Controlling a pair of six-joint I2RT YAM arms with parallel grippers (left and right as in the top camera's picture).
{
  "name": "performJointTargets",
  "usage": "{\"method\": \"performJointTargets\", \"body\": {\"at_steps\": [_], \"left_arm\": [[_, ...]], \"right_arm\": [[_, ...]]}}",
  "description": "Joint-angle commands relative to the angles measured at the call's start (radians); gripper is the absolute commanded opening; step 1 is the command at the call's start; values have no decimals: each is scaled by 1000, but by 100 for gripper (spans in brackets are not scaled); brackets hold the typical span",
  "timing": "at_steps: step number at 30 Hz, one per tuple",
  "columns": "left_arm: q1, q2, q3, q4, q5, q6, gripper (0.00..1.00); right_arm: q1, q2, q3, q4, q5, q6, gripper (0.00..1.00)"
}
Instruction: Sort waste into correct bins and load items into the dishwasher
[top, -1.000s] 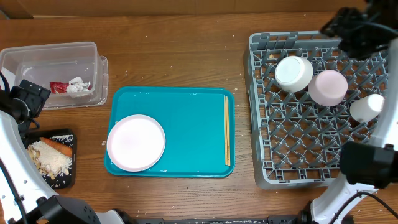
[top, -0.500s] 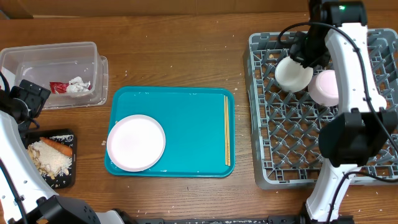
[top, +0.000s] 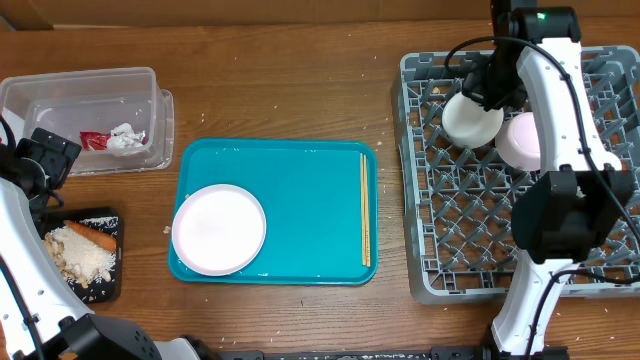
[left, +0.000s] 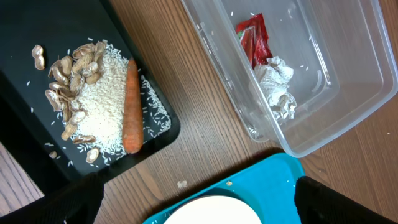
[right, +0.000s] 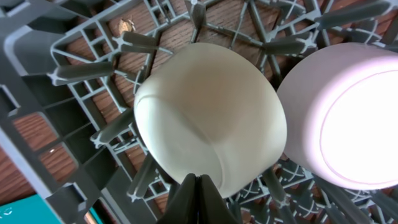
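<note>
In the grey dishwasher rack a white bowl lies upside down beside a pink dish. My right gripper hangs just above the bowl, shut with nothing between its fingers. A white plate and the chopsticks lie on the teal tray. The clear tub holds the napkin and red wrapper. The black tray carries food scraps and the carrot. My left gripper is open above the wood between them.
Crumbs dot the wooden table. The rack's upright pegs stand close around the bowl. My right arm's white links stretch across the rack's right half and hide part of it.
My right arm swung in from the rack's far right corner to above the white bowl, and its jaws closed. The left arm and everything on the tray stayed still.
</note>
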Motion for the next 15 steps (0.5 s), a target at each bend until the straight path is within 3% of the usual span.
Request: {"method": "performJointTargets", "body": {"at_steps": [1,15], "left_arm": [[-1,2,5,0,-8,9,100],[-1,2,5,0,-8,9,99]], "right_arm": [[-6,39,-13,10,19,1,4],[-37,55,-13,-3,145,2,4]]}}
